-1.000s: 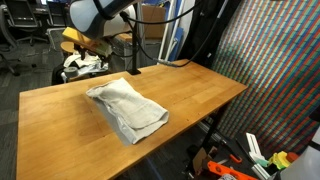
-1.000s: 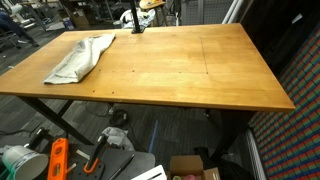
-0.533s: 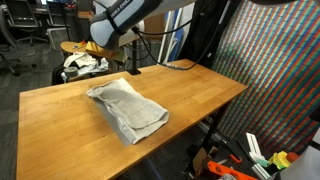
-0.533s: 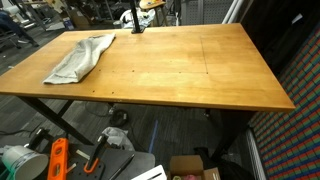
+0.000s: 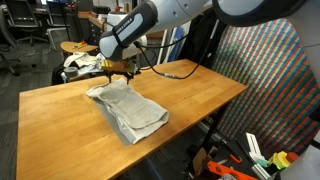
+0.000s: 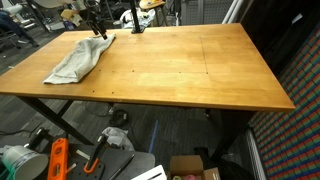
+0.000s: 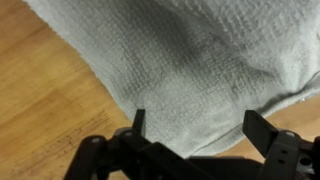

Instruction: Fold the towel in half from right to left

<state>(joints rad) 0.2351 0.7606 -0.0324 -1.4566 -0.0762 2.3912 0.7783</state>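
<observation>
The wooden table (image 5: 190,95) fills both exterior views, its top bare wood at 3 o'clock of the cloth (image 6: 190,65).

The towel (image 5: 128,108) lies on the table as 1 pale, white-to-grey strip, rumpled and doubled over itself in soft layers, not spread flat. In an exterior view its long axis runs from 10 o'clock to 4 o'clock, with the wider, thicker end at 4 o'clock. In an exterior view (image 6: 78,60) it sits near the table's far corner and runs from 1 o'clock down to 7 o'clock, narrowing toward 1 o'clock. The wrist view shows its fine woven grain (image 7: 190,60). There it covers the frame from 12 o'clock to 3 o'clock, with bare wood at 9 o'clock and its edge slanting from 10 o'clock toward 5 o'clock.

The arm (image 5: 150,20) reaches in from 1 o'clock.

The gripper (image 5: 118,72) hangs over the towel's 10 o'clock end (image 6: 99,30). Its jaws stand wide apart and hold nothing (image 7: 197,125), with the 2 fingertips (image 7: 138,120) pointing down at the cloth. I cannot tell whether they touch it.
</observation>
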